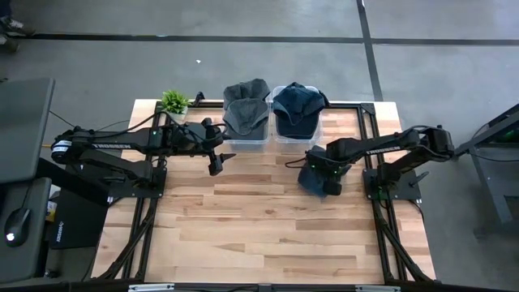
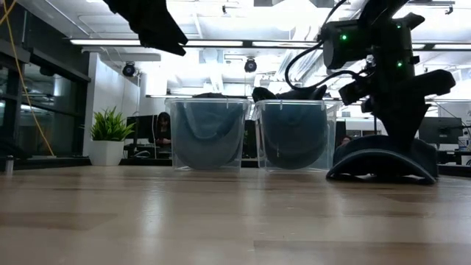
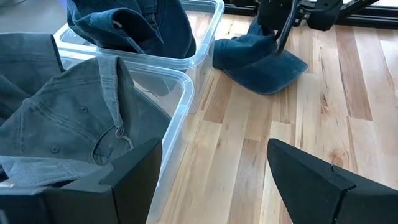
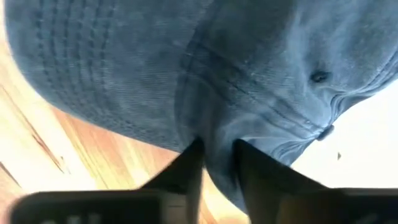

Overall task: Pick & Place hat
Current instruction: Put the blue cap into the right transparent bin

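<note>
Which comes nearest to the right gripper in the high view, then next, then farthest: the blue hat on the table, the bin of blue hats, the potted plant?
1. Blue hat on the table: pinched by the right gripper.
2. Bin of blue hats: just behind it.
3. Potted plant: far left corner.

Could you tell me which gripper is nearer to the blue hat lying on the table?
The right. The right gripper is down on the blue hat, fingers pinching its fabric. The left gripper hangs open above the table, in front of the bin holding the grey hat.

Matt blue denim-like cloth hat (image 1: pixel 315 180) lies on smooth wooden table (image 1: pixel 268 235); bins (image 1: pixel 246 139) clear glossy plastic.
</note>
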`<state>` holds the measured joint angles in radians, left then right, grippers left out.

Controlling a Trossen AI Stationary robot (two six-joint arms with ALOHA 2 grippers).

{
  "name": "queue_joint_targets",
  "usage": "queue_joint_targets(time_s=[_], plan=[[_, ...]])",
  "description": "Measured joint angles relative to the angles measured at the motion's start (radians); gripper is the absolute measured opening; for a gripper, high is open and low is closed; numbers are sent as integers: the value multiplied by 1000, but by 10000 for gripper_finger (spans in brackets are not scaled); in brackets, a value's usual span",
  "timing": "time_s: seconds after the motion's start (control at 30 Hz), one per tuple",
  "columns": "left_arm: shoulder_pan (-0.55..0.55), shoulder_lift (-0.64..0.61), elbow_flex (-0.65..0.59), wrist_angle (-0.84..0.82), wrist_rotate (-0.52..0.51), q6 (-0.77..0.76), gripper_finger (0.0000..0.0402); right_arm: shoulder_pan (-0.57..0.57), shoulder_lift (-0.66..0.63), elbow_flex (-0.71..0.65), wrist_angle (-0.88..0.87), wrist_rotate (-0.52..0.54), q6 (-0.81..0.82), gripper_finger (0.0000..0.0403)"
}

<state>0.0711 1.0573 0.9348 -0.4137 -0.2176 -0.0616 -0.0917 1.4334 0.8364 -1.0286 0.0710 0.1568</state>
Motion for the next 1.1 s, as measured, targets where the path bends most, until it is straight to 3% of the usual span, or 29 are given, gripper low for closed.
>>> queue_joint_targets(time_s=[0.1,0.17,0.33,1.1], plan=[[0,0,0,0,0,-1,288,0,0,0,0,-17,0,28],[0,0,0,0,1,-6,288,0,-1,0,-1,-19,0,12],[0,0,0,0,1,-14,288,2,-1,0,-2,-52,10,6],[0,0,0,-3,26,-26,288,126,-44,0,-6,46,153,1]])
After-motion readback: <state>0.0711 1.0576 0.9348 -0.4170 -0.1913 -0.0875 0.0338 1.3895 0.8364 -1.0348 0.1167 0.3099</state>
